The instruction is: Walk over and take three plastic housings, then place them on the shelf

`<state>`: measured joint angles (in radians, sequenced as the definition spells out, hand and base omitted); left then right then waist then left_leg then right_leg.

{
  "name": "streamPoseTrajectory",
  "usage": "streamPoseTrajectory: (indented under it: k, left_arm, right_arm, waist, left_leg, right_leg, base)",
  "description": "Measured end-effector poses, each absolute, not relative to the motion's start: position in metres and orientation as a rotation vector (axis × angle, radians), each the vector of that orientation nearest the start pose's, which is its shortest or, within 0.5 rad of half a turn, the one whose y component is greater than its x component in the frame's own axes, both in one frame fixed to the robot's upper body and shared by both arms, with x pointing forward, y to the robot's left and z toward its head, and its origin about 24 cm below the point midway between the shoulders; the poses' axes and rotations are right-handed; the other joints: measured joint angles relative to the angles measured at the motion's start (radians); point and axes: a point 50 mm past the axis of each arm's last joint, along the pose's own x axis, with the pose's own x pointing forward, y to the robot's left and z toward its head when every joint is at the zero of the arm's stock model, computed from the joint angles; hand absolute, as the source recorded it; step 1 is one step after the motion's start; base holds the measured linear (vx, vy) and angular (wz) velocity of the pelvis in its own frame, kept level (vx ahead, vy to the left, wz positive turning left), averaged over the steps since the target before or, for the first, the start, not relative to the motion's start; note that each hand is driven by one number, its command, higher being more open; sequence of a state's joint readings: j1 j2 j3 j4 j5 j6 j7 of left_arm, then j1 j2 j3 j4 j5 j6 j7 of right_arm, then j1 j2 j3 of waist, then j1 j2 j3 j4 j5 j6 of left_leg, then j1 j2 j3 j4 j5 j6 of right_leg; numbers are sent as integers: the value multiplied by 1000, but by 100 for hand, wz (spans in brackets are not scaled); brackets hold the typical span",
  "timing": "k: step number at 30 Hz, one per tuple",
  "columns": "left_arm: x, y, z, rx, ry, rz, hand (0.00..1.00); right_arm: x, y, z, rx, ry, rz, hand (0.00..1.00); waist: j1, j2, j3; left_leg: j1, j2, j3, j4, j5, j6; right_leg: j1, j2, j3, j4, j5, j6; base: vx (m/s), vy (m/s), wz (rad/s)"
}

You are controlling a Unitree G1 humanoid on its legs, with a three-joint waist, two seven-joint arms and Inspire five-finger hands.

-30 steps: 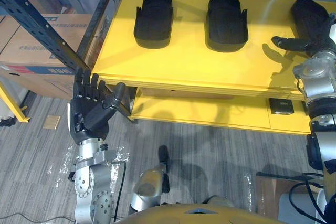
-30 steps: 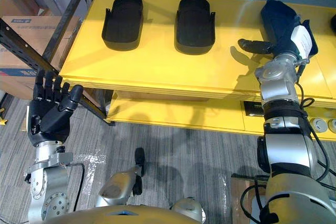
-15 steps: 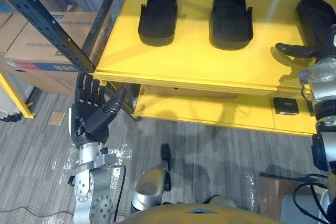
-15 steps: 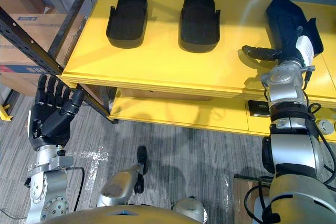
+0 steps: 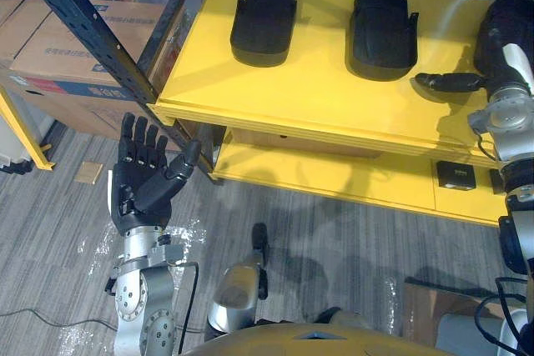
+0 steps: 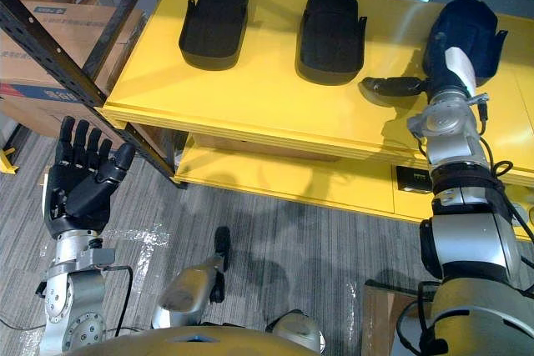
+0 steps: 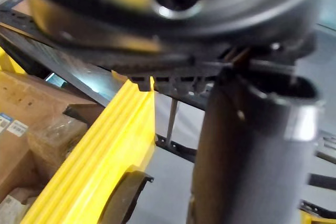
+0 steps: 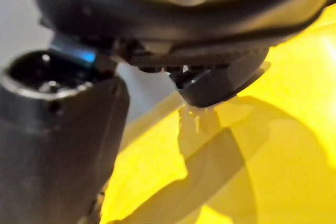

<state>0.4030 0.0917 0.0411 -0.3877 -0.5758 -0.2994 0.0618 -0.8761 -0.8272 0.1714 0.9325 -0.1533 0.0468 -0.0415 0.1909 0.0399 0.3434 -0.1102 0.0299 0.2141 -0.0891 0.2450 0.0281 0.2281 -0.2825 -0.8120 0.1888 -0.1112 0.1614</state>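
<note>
Shifted view, camera moved; right hand (image 6: pixel 400 86) stays at third housing (image 6: pixel 471 27), right end of shelf (image 6: pixel 250 89), grip cannot tell. Left hand (image 5: pixel 138 185) fingers (image 5: pixel 139 141) straight, empty, below shelf's left corner. Left housing (image 6: pixel 214 21), middle housing (image 6: pixel 332 31) on shelf. Likely last placement; next: let go, withdraw.

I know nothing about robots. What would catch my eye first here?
The bright yellow shelf stands out, with three black plastic shells in a row on top: the left housing, the middle housing and the right housing. The right hand sits at the near end of the right housing, thumb pointing sideways. The left hand is held up open by the shelf's left corner, above the grey floor.
</note>
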Motion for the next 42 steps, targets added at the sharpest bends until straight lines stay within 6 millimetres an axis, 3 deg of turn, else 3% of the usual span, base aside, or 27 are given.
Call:
streamPoseTrajectory:
  k: [4,8,16,24,31,35,42]
  left_arm:
    - [167,209,78,-411,-313,240,100]
    - [168,211,80,-369,-312,227,100]
    - [166,218,80,-353,-318,250,100]
    - [159,220,76,-342,-290,266,100]
    - [156,221,73,-337,-274,272,100]
    - [154,221,72,-336,-269,275,100]
    - [154,221,72,-336,-268,277,100]
  right_arm:
    - [362,-341,188,-925,117,-334,100]
    - [359,-338,176,-938,147,-269,100]
    - [353,-335,159,-997,197,-166,100]
    - [342,-329,153,-1069,195,-27,100]
    - [334,-324,136,-1116,260,70,100]
    - [331,-328,131,-1217,317,37,100]
    - [325,-347,125,-1227,434,-78,100]
  waist:
    - [5,-10,0]
    - [23,-38,-6]
    - [24,-77,-27]
    - [23,-85,-39]
    - [16,-102,-91]
    - [20,-103,-94]
    - [20,-103,-94]
  left_leg:
    - [2,7,10,0,-5,6]
    - [10,14,24,0,-7,6]
    - [18,13,25,0,-11,6]
    - [29,16,35,0,-16,3]
    - [33,16,49,0,-23,0]
    - [38,18,54,0,-23,0]
    - [38,17,57,0,-23,0]
  right_leg:
    - [0,6,8,-3,0,-1]
    - [3,16,23,-21,0,0]
    - [17,22,22,-35,1,0]
    - [24,22,30,-39,1,0]
    - [24,23,43,-54,5,5]
    - [25,23,47,-53,5,5]
    - [24,22,51,-53,5,5]
  base:
    - [-67,4,-5]
    - [-59,-9,-9]
    - [-42,-11,1]
    - [-51,5,-4]
    - [-39,2,-6]
    - [-43,12,-3]
    - [-54,26,0]
